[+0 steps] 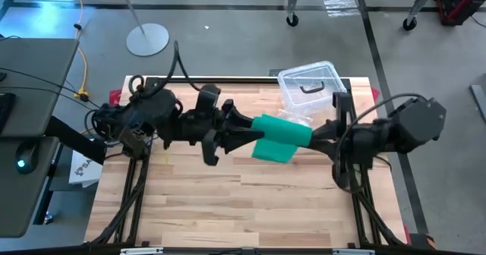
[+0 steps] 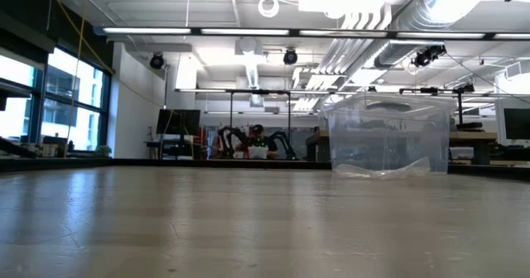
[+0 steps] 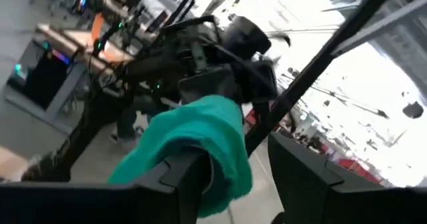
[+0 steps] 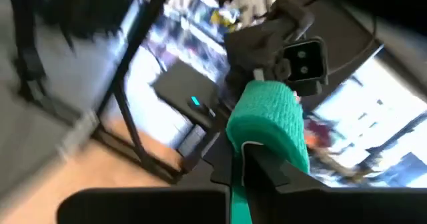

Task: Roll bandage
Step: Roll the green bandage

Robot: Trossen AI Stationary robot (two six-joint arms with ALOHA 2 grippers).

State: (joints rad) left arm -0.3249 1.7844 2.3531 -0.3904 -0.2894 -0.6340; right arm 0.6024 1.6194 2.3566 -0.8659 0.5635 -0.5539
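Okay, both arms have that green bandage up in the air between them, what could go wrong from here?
1. The right hand is shut on the green stretchy fabric bandage, but the left hand looks open around it; a loose end may sag and unwind.
2. The bandage hangs above the wooden table; a slip would probably undo the roll.
3. The clear plastic box with a black handle sits close behind; a swing could knock it.

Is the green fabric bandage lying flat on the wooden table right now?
No, the green fabric bandage hangs in the air between both arms, and the low view shows none of it on the wooden table.

A clear plastic box (image 1: 307, 83) with a black handle sits at the wooden table's (image 1: 228, 202) far edge.
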